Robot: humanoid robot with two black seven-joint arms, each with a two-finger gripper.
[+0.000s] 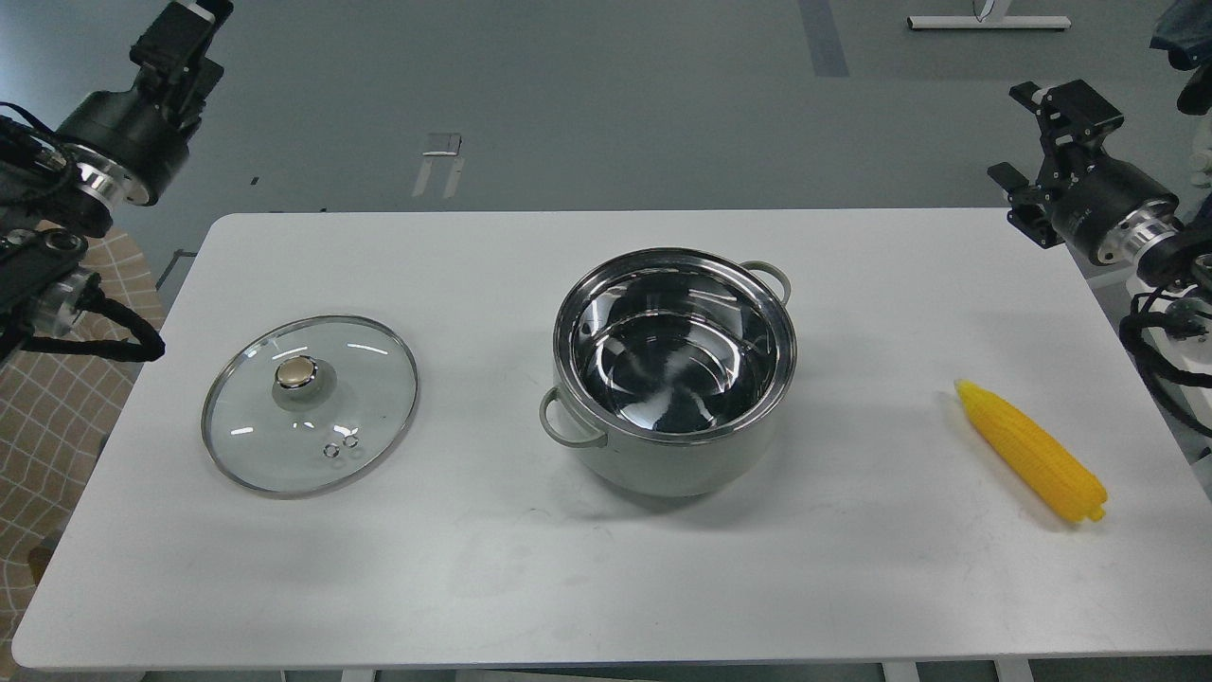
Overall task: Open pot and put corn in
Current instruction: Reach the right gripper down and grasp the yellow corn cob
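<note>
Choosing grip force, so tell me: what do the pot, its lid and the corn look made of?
The pot: shiny steel inside, mirror reflections on the walls; outside a matte grey-green coating, maybe enamel. The lid: clear glass, table showing through, with a metal rim and gold-toned knob. The corn: uniform glossy yellow, probably moulded plastic or rubber.

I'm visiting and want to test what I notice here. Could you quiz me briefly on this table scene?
1. True or false: the glass lid sits on the pot.
2. Which lies nearer the right gripper: lid or corn cob?
3. What is inside the pot: A) corn, B) nothing, C) the lid?

Key: 1. False; it lies flat on the table, left of the pot. 2. Corn cob. 3. B.
</note>
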